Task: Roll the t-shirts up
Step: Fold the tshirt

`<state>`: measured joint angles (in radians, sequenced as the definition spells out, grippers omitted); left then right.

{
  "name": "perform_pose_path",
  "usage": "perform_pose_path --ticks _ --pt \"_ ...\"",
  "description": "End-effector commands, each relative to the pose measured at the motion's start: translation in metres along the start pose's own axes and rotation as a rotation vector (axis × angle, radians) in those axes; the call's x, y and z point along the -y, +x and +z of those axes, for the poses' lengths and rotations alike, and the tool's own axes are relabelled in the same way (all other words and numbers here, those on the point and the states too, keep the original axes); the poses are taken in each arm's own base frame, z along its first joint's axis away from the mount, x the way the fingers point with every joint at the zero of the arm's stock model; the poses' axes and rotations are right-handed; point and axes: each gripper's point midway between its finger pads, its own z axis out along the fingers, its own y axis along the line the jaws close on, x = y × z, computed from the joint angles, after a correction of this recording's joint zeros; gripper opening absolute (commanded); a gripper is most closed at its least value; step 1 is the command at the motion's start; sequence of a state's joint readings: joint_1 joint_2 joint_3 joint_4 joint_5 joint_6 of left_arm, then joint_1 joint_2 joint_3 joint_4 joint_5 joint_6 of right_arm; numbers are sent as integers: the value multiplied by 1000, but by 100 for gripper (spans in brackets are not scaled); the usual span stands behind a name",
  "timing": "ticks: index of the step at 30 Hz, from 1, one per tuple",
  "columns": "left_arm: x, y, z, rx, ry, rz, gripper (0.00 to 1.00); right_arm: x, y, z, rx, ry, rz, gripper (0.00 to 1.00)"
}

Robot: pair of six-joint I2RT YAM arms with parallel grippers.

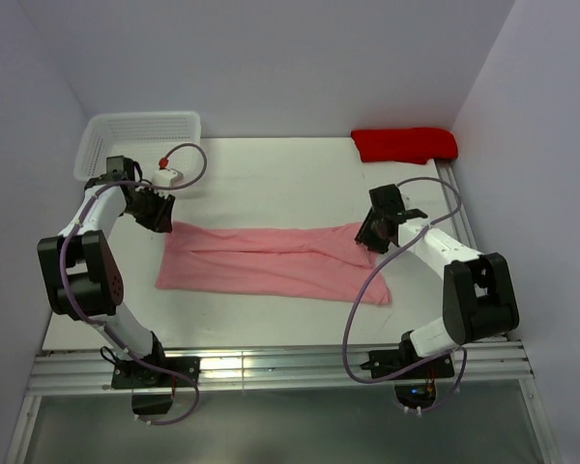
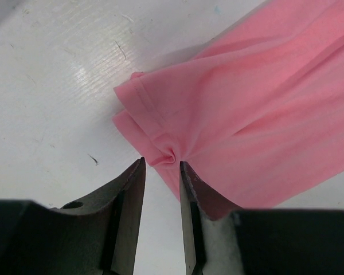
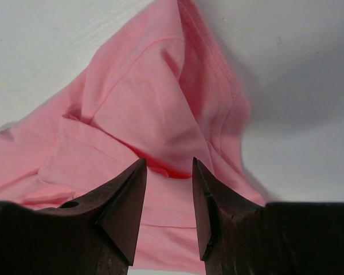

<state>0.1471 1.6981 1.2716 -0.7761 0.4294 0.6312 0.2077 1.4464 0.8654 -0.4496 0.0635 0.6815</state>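
- pink t-shirt point(image 1: 271, 263) lies mid-table, folded into a long flat band running left to right, nearer the near edge.
- left gripper point(image 2: 161, 166) at the band's far-left corner; jaws slightly apart, a small pucker of hem at the tips. Pinched or not: can't tell.
- right gripper point(image 3: 169, 172) over the band's far-right end, jaws parted, cloth bunched between them, not clamped.
- Step, I'd judge: grabbing the ends before rolling.
- Next: close firmly, keep layers together.
- white basket point(image 1: 140, 140) at far-left corner, red cloth point(image 1: 404, 144) at far-right.

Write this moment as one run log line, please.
phase: pinching ends | pink t-shirt: folded strip, flat | left gripper: open at corner | right gripper: open over fabric
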Motion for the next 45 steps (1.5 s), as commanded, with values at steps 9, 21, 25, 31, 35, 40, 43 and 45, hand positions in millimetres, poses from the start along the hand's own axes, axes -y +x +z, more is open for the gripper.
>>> perform_pose_path --ticks 9,21,25,31,35,40,43,45 --pt "-1 -12 -7 26 0 6 34 -15 10 -3 -3 -24 -67 29" --pt "-2 -9 -5 11 4 -1 34 -5 35 -37 36 -98 -61 0" --pt "-1 -8 -4 3 10 -1 33 4 55 -37 11 -110 -59 3" --pt "-2 -5 0 -12 10 -3 33 19 86 -31 -35 -108 -57 11" --pt "-4 -1 3 -26 5 -4 33 19 91 -34 -40 -122 -64 26" --pt "-4 0 2 -30 -3 3 32 3 76 -52 4 -165 -59 36" --pt "-5 0 1 -30 -7 5 32 -10 53 -67 74 -187 -36 39" --pt "-5 -1 1 -29 -5 1 32 -14 41 -70 104 -171 -27 39"
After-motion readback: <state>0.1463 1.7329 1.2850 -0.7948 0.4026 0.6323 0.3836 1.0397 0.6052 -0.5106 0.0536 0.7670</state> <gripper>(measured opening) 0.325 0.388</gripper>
